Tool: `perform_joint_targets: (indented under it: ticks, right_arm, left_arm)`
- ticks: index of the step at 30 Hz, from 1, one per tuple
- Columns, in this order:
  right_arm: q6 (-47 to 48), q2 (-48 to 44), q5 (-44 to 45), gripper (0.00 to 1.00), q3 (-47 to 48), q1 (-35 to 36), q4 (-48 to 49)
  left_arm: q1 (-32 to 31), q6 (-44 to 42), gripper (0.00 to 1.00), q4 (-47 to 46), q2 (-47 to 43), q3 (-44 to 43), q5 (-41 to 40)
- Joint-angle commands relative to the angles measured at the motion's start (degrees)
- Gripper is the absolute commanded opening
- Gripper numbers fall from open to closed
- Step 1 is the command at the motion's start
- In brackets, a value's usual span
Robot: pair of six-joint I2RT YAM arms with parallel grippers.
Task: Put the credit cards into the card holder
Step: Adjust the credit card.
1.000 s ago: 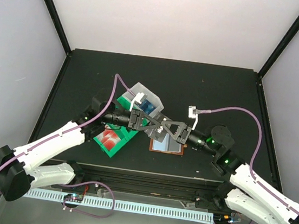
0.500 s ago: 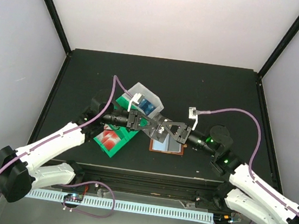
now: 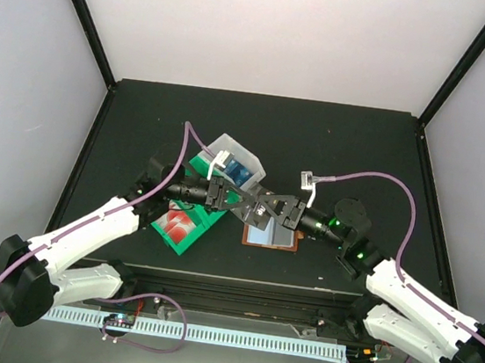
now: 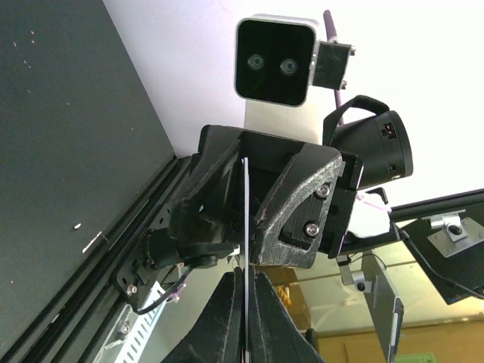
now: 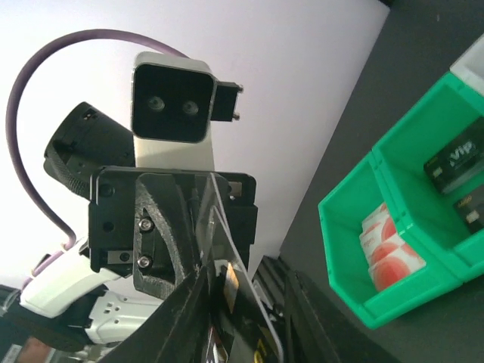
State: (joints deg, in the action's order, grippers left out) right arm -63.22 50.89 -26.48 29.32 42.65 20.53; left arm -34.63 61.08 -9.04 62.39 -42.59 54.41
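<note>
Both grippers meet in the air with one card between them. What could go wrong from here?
1. The left gripper pinches the card near one end only; with the right gripper open, it may tilt or slip.
2. The card holder lies close by the right gripper in the top view; a hasty descent could knock it.

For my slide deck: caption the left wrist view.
Left gripper pinches thin grey plastic card edge-on, right gripper opposite straddling it.
</note>
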Motion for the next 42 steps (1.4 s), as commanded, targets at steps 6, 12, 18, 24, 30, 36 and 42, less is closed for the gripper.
perform_joint_targets:
  ticks: [6, 12, 18, 24, 30, 36, 42]
  right_arm:
    - [-1.06, -2.34, -2.17, 0.38, -2.93, 0.14, 2.58]
    - [-1.26, -4.13, -3.73, 0.22, -3.93, 0.10, 3.75]
    - [0.15, -4.42, -1.27, 0.08, -3.24, 0.13, -0.45]
    - [3.49, -7.28, 4.57, 0.06, -2.20, 0.14, -10.86]
    - [2.92, -10.62, 6.35, 0.02, -4.18, 0.03, -12.56]
    - [2.24, -11.95, 5.33, 0.01, -5.13, -0.01, -10.65]
    - [2.00, -10.86, 2.97, 0.01, -5.03, 0.05, -8.26]
  left_arm:
    - [0.57, 4.26, 0.02, -4.60, -1.67, -0.75, -4.97]
    - [1.21, 6.65, 0.02, -6.54, -2.02, 1.00, -5.80]
    - [1.60, 5.95, 0.02, -5.57, -2.23, 1.65, -5.95]
    - [3.11, 0.13, 0.02, 2.71, -4.04, 1.69, -8.48]
    - [5.16, -0.84, 0.01, 3.91, -6.62, 3.02, -8.23]
    - [6.06, -2.20, 0.02, 5.26, -7.49, 3.28, -7.81]
    - [6.09, -2.79, 0.02, 5.31, -7.30, 3.91, -7.19]
